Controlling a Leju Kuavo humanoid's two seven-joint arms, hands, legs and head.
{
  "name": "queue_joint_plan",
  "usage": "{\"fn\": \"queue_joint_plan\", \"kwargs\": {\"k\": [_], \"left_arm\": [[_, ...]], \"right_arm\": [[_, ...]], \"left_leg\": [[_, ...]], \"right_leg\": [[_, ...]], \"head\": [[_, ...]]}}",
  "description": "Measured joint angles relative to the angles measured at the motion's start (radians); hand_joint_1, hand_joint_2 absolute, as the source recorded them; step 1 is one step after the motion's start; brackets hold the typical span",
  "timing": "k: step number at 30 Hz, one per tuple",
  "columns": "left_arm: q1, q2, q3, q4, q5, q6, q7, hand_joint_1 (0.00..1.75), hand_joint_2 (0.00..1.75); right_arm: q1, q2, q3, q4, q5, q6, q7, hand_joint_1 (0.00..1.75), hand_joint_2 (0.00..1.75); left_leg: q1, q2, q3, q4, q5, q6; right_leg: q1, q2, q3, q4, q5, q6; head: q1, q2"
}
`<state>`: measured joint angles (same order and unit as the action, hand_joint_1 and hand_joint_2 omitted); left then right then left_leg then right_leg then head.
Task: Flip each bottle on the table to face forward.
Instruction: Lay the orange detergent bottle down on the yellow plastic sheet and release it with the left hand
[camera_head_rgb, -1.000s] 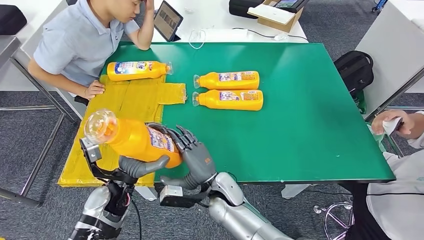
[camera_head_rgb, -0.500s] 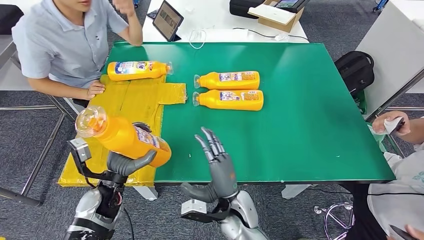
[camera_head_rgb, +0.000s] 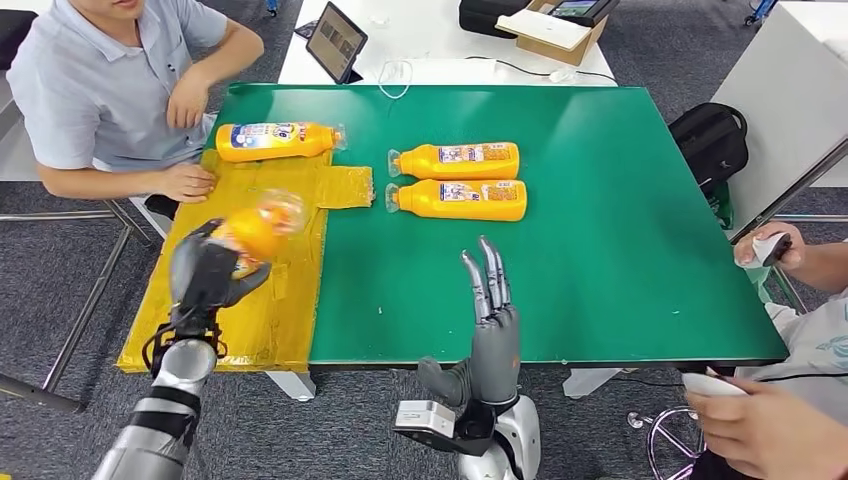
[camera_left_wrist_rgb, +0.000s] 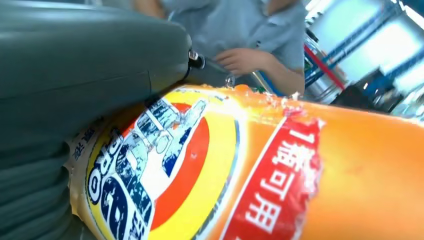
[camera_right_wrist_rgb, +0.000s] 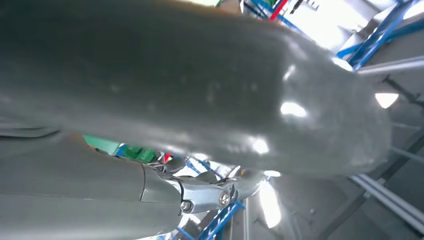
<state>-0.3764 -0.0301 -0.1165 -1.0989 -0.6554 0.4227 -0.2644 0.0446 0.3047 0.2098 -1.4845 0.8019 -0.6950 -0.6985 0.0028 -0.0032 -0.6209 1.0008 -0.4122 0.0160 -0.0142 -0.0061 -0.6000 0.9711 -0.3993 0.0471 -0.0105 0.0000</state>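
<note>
While the left hand (camera_head_rgb: 205, 272) grips a bottle (camera_head_rgb: 250, 232) above the yellow mat (camera_head_rgb: 285, 300), fingers wrapped round its body and its clear cap end pointing away from the robot, the step in hand looks like the turning of a bottle before its set-down. The left wrist view shows the printed label (camera_left_wrist_rgb: 165, 165) facing the camera beside the thumb, but the bottle is still being turned; which face will land upward I cannot tell, as the bottle is blurred in the head view.

To do it well, lower it flat onto the mat, label up, long axis level, and let go only once the body rests on the counter (camera_head_rgb: 600, 250); a round bottle released tilted is likely to roll. Set it apart from the blue-labelled bottle (camera_head_rgb: 275, 140) at the mat's far end, near the seated person's hand (camera_head_rgb: 190, 182).

The right hand (camera_head_rgb: 492, 320) stands empty over the counter's near edge, fingers straight and apart, pointing up. It is free to steady the bottle if needed. Two more bottles (camera_head_rgb: 458, 160) (camera_head_rgb: 460, 199) lie side by side on the green, caps pointing left.
</note>
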Motion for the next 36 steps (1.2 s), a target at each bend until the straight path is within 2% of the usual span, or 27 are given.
{"fn": "queue_joint_plan", "kwargs": {"k": [3,6,12,20,21,22,24,26,28,29,36], "left_arm": [[-0.067,0.011,-0.047,0.091,-0.203,-0.022,0.097,1.75,1.75],[-0.129,0.018,-0.095,0.174,-0.319,-0.06,0.157,1.75,1.75],[-0.246,0.021,-0.169,0.319,-0.434,-0.163,0.215,1.75,1.75],[-0.325,0.02,-0.215,0.429,-0.472,-0.208,0.231,1.72,1.75],[-0.337,0.018,-0.22,0.449,-0.481,-0.222,0.234,1.65,1.75],[-0.35,0.016,-0.225,0.47,-0.489,-0.237,0.237,1.39,1.75],[-0.375,0.009,-0.232,0.51,-0.498,-0.27,0.24,1.27,1.75],[-0.396,0.001,-0.234,0.548,-0.493,-0.31,0.236,0.9,1.75],[-0.409,-0.005,-0.234,0.582,-0.471,-0.357,0.221,0.16,1.75],[-0.412,-0.007,-0.234,0.595,-0.459,-0.377,0.212,0.02,1.75],[-0.424,-0.01,-0.225,0.656,-0.404,-0.462,0.191,0.0,1.75]], "right_arm": [[0.007,0.004,-0.011,-0.011,-0.002,0.0,0.0,0.0,0.0],[0.01,0.008,-0.023,-0.013,-0.004,0.0,0.0,0.0,0.0],[0.014,0.014,-0.04,-0.013,-0.015,0.0,0.0,0.0,0.0],[0.016,0.015,-0.048,-0.012,-0.022,0.0,0.0,0.0,0.0],[0.016,0.015,-0.048,-0.012,-0.025,0.0,0.0,0.0,0.0],[0.016,0.015,-0.048,-0.011,-0.026,0.0,0.0,0.0,0.0],[0.016,0.015,-0.049,-0.01,-0.026,0.0,0.0,0.0,0.0],[0.016,0.016,-0.052,-0.007,-0.024,0.0,0.0,0.0,0.0],[0.017,0.016,-0.055,-0.004,-0.024,0.0,0.0,0.0,0.0],[0.018,0.016,-0.057,-0.001,-0.025,0.0,0.0,0.0,0.0],[0.018,0.02,-0.068,0.018,-0.035,0.0,0.0,0.0,0.0]], "left_leg": [[-0.001,0.0,0.0,0.0,0.0,0.0],[-0.001,0.0,0.0,0.0,0.0,0.0],[-0.001,0.0,0.0,0.0,0.0,0.0],[-0.001,0.0,0.0,0.0,0.0,0.0],[-0.001,0.0,0.0,0.0,0.0,0.0],[-0.001,0.0,0.0,0.0,0.0,0.0],[-0.001,0.0,-0.001,0.0,0.0,0.0],[-0.001,0.0,-0.001,0.0,0.0,0.0],[-0.001,0.0,-0.001,0.0,0.0,0.0],[-0.001,0.0,-0.001,0.0,0.0,0.0],[0.0,0.0,-0.001,0.0,0.0,0.0]], "right_leg": [[0.0,0.0,0.0,0.0,0.0,0.0],[-0.001,0.0,0.0,0.0,0.0,0.0],[0.0,0.0,0.0,0.0,0.0,0.0],[0.0,0.0,-0.001,0.0,0.0,0.0],[0.0,0.0,-0.001,0.0,0.0,0.0],[0.0,0.0,0.0,0.0,0.0,0.0],[0.0,0.0,0.0,0.0,0.0,0.0],[0.0,0.0,0.0,0.0,0.0,0.0],[0.0,0.0,0.0,0.0,0.0,0.0],[0.0,0.0,0.0,0.0,0.0,0.0],[0.0,0.0,0.0,0.0,0.0,0.0]], "head": [[0.0,0.0],[0.0,0.0],[0.0,0.0],[0.0,0.0],[0.0,0.0],[0.0,0.0],[0.0,0.0],[0.0,0.0],[0.0,0.0],[0.0,0.0],[0.0,0.0]]}}
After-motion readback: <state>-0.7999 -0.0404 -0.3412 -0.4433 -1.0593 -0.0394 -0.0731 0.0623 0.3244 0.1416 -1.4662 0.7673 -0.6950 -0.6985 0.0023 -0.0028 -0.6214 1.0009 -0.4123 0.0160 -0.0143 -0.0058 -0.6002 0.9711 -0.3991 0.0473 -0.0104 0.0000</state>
